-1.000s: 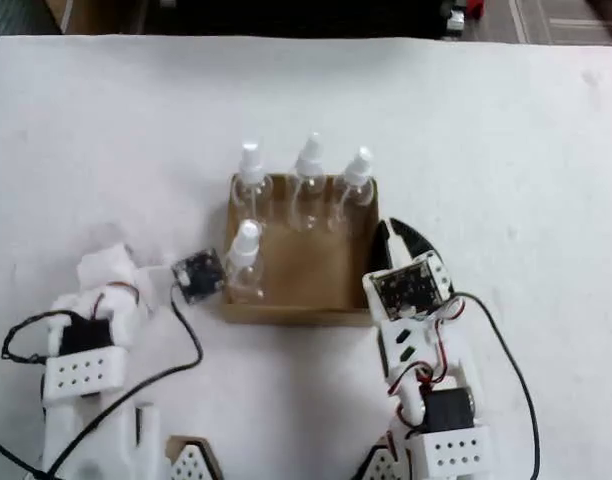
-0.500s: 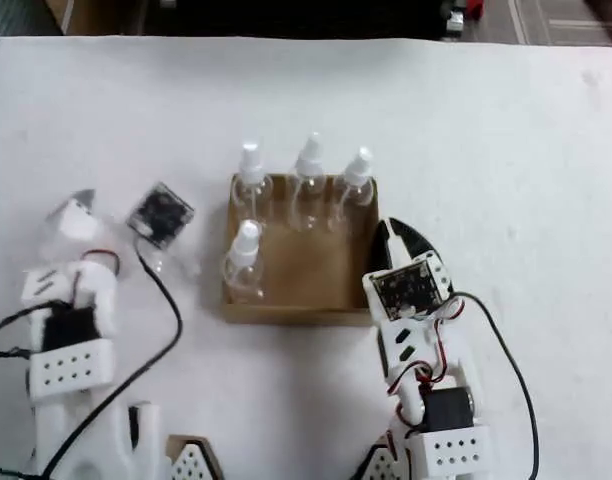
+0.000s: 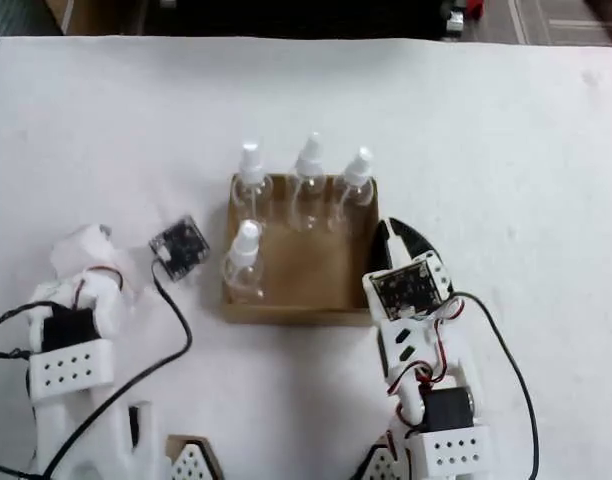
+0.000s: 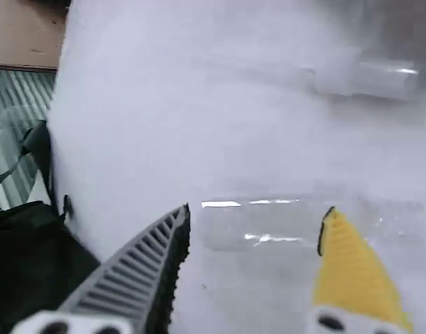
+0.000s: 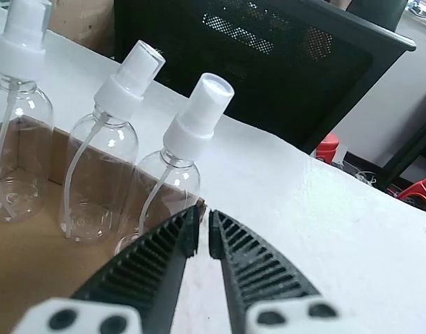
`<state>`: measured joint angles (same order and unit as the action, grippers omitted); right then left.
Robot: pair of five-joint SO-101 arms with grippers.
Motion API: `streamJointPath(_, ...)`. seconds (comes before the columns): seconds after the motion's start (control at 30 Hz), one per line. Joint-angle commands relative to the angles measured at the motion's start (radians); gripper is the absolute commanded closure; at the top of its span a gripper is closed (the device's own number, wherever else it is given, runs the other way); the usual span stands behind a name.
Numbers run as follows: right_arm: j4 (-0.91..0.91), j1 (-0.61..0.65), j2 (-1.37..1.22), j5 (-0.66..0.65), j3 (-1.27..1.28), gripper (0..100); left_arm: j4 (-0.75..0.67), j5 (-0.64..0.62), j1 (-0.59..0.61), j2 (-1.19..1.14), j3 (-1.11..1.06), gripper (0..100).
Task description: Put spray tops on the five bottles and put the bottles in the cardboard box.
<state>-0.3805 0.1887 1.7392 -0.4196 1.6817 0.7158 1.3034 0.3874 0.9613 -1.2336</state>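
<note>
The white table (image 3: 486, 120) carried the cardboard box (image 3: 301, 312), with four spray-topped bottles (image 3: 308, 200) standing upright inside. Left of it the fifth bottle (image 4: 269, 226) lay on its side, long axis crosswise between the left claw's (image 4: 255, 216) wide-spread fingers. The right claw (image 5: 202, 226), almost closed and empty, sat beside the box's right wall.

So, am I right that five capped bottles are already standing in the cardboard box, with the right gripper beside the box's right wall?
Not quite: the high view shows four capped bottles in the cardboard box, not five: three along its far wall and one at the near left. The right gripper is indeed beside the box's right wall.
</note>
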Motion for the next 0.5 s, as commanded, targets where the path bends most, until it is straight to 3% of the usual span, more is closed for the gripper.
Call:
streamJointPath(0.0,-0.002,0.004,-0.001,-0.012,0.012,98.1,-0.012,0.135,0.068,0.027,-0.058,71)
streamJointPath(0.2,0.001,0.004,-0.001,-0.012,0.012,98.1,-0.181,0.262,0.255,0.021,-0.137,71)
streamJointPath(0.47,-0.002,0.004,-0.001,-0.012,0.012,98.1,-0.512,0.256,0.22,0.028,-0.351,71)
